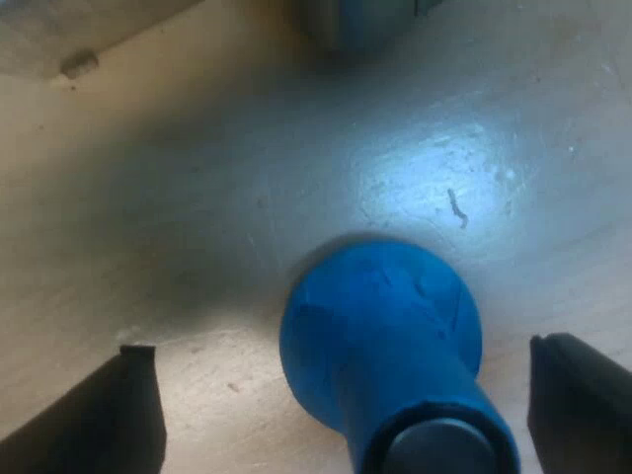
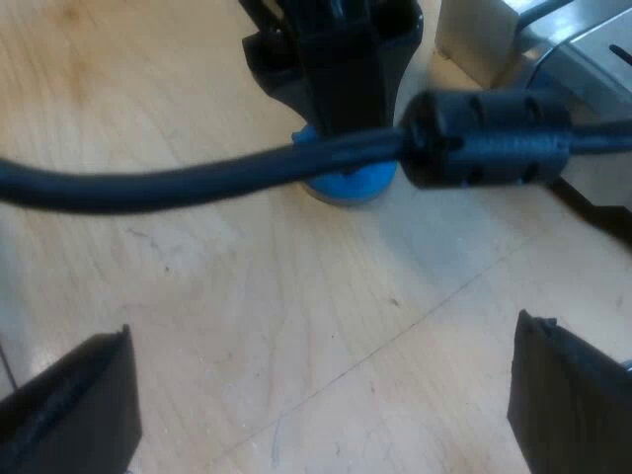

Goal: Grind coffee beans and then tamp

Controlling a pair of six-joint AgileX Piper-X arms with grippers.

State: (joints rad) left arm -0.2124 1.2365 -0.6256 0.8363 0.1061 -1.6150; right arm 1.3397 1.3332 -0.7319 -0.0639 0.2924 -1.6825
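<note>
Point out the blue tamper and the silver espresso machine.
Blue round-bodied tamper (image 1: 380,341): left wrist view, on its wide blue body.
Silver metal espresso machine (image 2: 553,39): right wrist view, on its metal casing.

Blue tamper (image 1: 380,341) upright on table (image 1: 178,197)

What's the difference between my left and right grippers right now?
The left gripper straddles the blue tamper, its fingers clear of it on both sides; the right gripper has only bare table between its fingers. The left gripper sits at the tamper, while the right gripper hangs apart from it, near the machine. Both are open and hold nothing.
</note>
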